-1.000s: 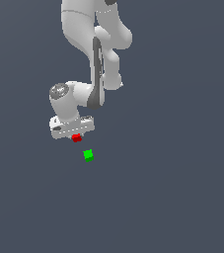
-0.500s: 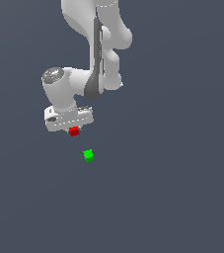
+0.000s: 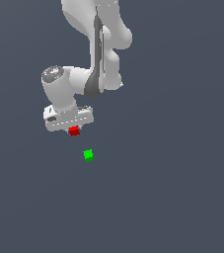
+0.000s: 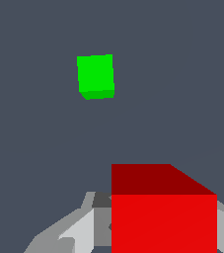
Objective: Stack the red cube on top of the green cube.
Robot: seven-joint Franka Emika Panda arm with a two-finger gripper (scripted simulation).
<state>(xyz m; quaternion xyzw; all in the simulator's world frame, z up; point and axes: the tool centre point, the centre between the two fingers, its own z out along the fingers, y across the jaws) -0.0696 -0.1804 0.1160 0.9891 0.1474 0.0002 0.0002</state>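
The red cube (image 3: pixel 74 131) is held between the fingers of my white gripper (image 3: pixel 74 131), lifted off the grey floor. In the wrist view the red cube (image 4: pixel 163 207) fills the near part of the picture, with a grey finger (image 4: pixel 74 232) beside it. The green cube (image 3: pixel 88 155) rests on the floor, below the gripper in the exterior view and a little to the exterior view's right. It also shows in the wrist view (image 4: pixel 95 75), apart from the red cube.
The plain dark grey floor (image 3: pixel 172 197) spreads all around. The white arm (image 3: pixel 98 44) rises above the gripper in the exterior view.
The gripper has risen with the red cube in it and moved away from the green cube, towards the exterior view's left. The green cube has not moved.
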